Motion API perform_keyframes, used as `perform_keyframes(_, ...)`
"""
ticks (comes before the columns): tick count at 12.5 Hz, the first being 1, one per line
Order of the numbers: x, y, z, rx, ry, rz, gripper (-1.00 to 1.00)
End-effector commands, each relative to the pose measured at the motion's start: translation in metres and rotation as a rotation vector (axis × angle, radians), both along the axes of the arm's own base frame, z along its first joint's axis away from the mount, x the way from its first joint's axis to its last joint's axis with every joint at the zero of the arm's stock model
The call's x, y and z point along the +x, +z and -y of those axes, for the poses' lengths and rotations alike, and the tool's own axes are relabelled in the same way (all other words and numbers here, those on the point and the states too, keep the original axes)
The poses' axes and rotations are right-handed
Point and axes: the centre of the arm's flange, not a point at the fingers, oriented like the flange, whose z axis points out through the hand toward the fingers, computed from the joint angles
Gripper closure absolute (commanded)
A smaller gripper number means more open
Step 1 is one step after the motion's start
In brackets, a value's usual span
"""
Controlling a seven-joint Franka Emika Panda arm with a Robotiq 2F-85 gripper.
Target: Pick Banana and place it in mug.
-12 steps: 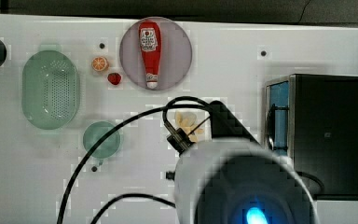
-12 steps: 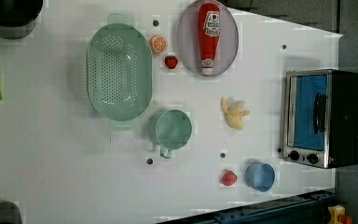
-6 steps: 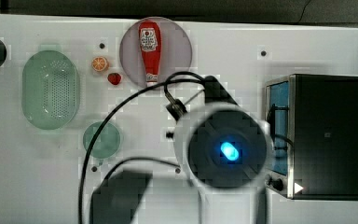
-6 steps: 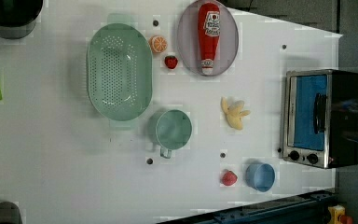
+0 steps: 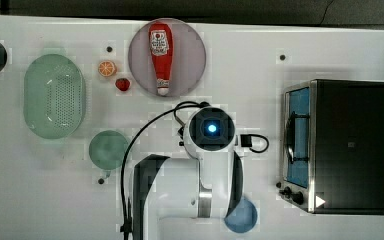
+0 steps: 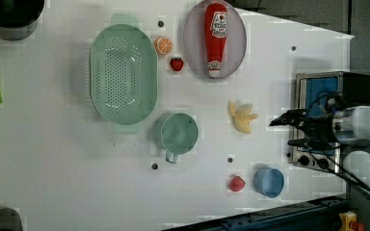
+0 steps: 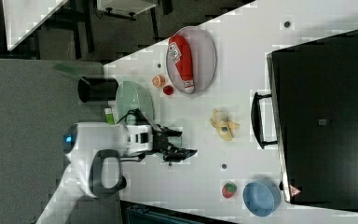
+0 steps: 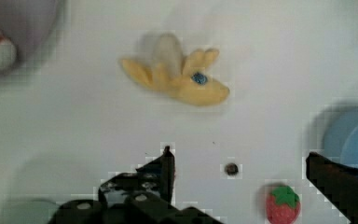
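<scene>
On the white surface [image 6: 53,159], between the toaster oven [image 6: 327,91] and the dull-green mug [image 6: 178,134], lies the banana [image 6: 242,117]. Pale yellow, peel splayed in lobes, its long axis runs up-down in the left view. End effector [image 6: 282,132], jaws wide and empty, hovers at the left view's right, apart from it.
</scene>
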Motion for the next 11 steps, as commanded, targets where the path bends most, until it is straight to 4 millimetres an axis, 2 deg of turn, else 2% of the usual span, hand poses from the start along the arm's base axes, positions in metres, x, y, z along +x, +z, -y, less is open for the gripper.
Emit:
perform_keyframes(1, 0.012, -0.003, -0.003, 0.032, 0.178, 0.093, -1.0)
perform_keyframes(5, 0.013, -0.07, -0.001, 0.038, 0.19, 0.058, -1.0)
perform_keyframes(11, 0.011, -0.15, 0.006, 0.028, 0.182, 0.084, -1.0)
